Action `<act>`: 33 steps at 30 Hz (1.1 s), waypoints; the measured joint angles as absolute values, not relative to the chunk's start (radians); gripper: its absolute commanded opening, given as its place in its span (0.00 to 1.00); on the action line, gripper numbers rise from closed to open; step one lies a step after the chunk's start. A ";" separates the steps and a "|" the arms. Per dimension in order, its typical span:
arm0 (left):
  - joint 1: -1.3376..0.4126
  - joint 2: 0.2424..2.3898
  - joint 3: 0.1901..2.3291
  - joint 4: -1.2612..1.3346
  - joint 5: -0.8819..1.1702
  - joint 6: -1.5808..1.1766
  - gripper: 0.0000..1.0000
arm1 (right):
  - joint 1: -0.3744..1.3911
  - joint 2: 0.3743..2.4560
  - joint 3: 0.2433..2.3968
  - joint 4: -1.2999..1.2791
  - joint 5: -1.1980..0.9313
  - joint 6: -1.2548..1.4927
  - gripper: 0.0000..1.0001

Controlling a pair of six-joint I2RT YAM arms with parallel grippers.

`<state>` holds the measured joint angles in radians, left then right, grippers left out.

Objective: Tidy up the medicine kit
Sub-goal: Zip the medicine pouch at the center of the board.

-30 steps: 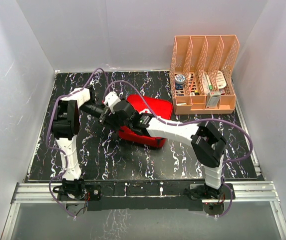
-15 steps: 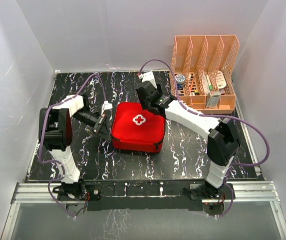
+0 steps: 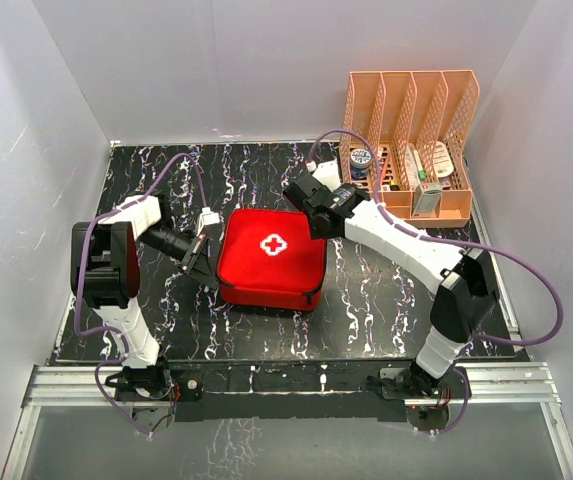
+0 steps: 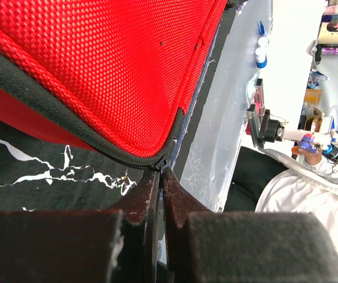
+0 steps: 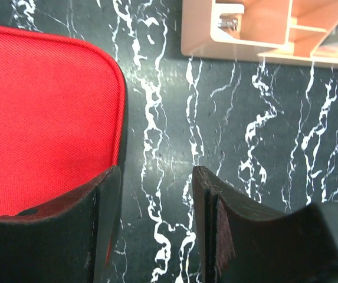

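Squarish red woven medicine kit mid-frame; left gripper pinched shut at its zip, right gripper jaws apart, empty.

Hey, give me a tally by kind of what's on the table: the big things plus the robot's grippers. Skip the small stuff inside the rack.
Red medicine kit: 1
Orange-pink file rack: 1
Grippers: 2, the left gripper and the right gripper
Total: 4

The black marbled table carries the closed red medicine kit mid-surface and an orange-pink file rack far right.
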<state>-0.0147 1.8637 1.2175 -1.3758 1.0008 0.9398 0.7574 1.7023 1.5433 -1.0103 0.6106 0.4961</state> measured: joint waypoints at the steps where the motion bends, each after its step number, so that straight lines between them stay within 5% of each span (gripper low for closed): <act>1: -0.014 1.863 1.217 -1.375 1.001 0.940 0.00 | 0.757 1.691 1.542 -1.033 0.609 0.509 0.49; 21: -0.014 1.856 1.217 -1.367 0.981 0.939 0.00 | 0.757 1.774 1.373 -1.102 0.442 0.577 0.50; 33: 0.005 1.863 1.208 -1.388 0.902 0.966 0.00 | 0.721 2.049 1.718 -1.040 0.466 0.410 0.48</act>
<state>0.0048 1.8629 1.2076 -1.3880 0.9020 0.9657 0.7212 2.0487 1.7176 -1.0397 0.4664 0.4103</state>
